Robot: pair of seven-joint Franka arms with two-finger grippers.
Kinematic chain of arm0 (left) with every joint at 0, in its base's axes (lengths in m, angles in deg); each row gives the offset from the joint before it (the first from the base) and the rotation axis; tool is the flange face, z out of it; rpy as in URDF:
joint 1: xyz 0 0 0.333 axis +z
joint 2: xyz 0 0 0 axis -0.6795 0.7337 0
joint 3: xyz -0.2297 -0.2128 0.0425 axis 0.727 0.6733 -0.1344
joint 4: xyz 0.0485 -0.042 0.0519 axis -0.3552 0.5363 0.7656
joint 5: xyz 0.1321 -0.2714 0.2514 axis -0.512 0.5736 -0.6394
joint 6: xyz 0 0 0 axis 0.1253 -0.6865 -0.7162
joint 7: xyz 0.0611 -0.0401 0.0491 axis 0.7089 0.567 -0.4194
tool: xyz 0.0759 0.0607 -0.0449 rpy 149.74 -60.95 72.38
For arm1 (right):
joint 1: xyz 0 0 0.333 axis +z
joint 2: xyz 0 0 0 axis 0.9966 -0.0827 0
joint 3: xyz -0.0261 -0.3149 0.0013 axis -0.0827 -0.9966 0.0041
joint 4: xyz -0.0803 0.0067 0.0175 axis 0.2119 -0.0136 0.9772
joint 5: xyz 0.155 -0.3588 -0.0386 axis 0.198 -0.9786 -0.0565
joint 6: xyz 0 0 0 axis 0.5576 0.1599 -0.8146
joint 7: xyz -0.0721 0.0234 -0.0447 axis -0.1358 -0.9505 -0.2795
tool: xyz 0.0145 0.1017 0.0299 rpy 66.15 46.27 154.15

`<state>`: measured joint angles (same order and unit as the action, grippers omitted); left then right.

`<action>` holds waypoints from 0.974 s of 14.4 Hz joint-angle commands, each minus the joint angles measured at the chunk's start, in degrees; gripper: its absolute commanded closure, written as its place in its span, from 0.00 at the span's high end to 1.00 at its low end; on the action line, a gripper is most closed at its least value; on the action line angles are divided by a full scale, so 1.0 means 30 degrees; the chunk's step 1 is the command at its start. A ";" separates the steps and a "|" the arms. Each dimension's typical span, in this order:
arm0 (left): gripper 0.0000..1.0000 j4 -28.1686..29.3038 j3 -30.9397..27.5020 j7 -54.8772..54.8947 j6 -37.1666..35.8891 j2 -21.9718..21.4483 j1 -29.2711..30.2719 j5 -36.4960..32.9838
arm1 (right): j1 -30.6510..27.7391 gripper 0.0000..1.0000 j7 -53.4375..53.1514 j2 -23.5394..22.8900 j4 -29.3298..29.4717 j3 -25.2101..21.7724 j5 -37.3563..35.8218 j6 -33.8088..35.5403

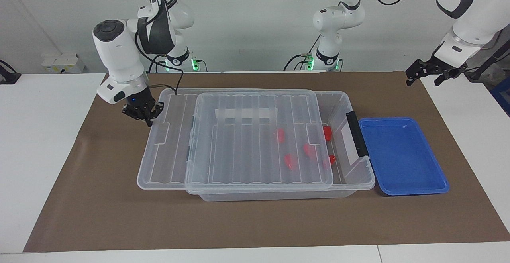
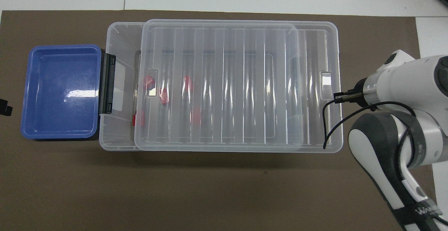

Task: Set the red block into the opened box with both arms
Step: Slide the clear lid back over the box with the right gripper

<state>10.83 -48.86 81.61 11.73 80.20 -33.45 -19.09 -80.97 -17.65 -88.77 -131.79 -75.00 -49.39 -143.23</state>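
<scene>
The clear box (image 1: pixel 279 195) (image 2: pixel 119 38) lies across the mat, and its ribbed lid (image 1: pixel 255 139) (image 2: pixel 224 84) covers nearly all of it. Only a narrow strip by the black handle (image 1: pixel 356 133) stays uncovered. Several red blocks lie inside; one red block (image 1: pixel 327 133) shows in that strip, the others (image 2: pixel 188 83) show through the lid. My right gripper (image 1: pixel 148 117) is shut, low at the lid's end edge toward the right arm's end. My left gripper (image 1: pixel 423 73) hangs open and empty, high over the mat's corner at the left arm's end.
An empty blue tray (image 1: pixel 402 155) (image 2: pixel 59 91) sits against the box's handle end. The brown mat (image 1: pixel 255 223) covers the table's middle. The right arm's cable hangs over the lid's end.
</scene>
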 commanded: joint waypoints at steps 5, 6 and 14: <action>1.00 0.1466 0.0128 0.0122 0.1676 -0.0860 -0.0569 -0.0094 | 0.1470 0.00 -0.0731 0.0460 -0.0404 -0.0005 0.2380 -0.0161; 1.00 0.1553 0.0128 0.0122 0.1705 -0.0889 -0.0860 -0.0094 | 0.1559 0.00 -0.0644 0.0489 -0.0404 -0.0005 0.2501 -0.0161; 1.00 0.1583 0.0128 -0.0054 0.1734 -0.0919 -0.3440 -0.0094 | 0.1765 0.00 -0.0556 0.0490 -0.0404 0.0024 0.2531 -0.0220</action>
<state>13.39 -47.67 81.38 15.60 79.31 -42.66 -19.08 -75.82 -19.32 -88.60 -131.80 -75.00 -43.02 -143.29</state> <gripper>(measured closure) 0.000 0.991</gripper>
